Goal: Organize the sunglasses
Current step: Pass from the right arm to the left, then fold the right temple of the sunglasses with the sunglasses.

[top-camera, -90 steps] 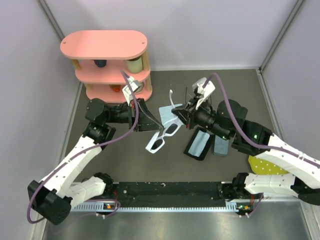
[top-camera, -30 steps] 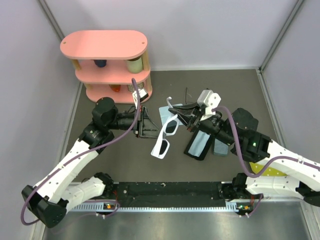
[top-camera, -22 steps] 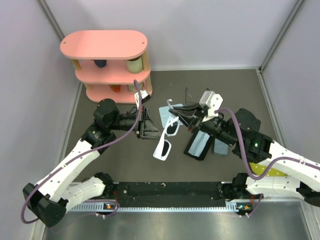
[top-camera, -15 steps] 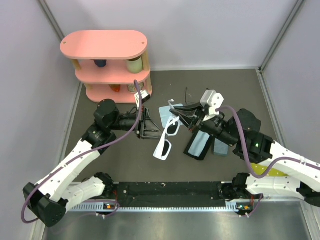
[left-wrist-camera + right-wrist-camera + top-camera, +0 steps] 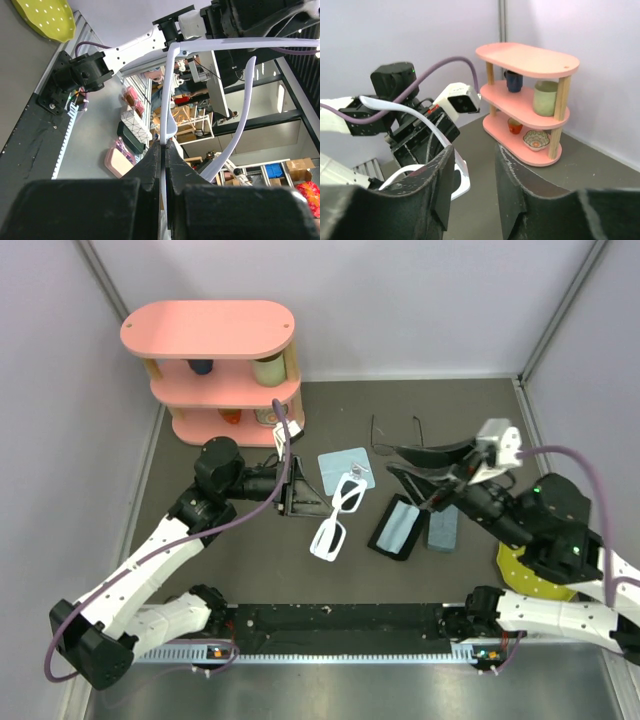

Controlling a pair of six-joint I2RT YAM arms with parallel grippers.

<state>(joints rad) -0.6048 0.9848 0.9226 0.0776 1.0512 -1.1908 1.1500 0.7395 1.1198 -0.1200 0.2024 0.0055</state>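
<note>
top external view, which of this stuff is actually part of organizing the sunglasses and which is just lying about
In the job:
white sunglasses, pinched by the left fingers
wire-frame sunglasses, not gripped

Lying about:
light blue cloth
black case
grey-blue case
pink shelf
yellow-green disc

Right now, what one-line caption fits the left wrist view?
Left pincer shut on the bridge of the white sunglasses, the temples jutting out to one side.

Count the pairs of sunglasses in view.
2: the thick white plastic-framed sunglasses at mid-table, clamped in the left tool; the thin dark wire-framed sunglasses lying farther back. None seem hidden.
</note>
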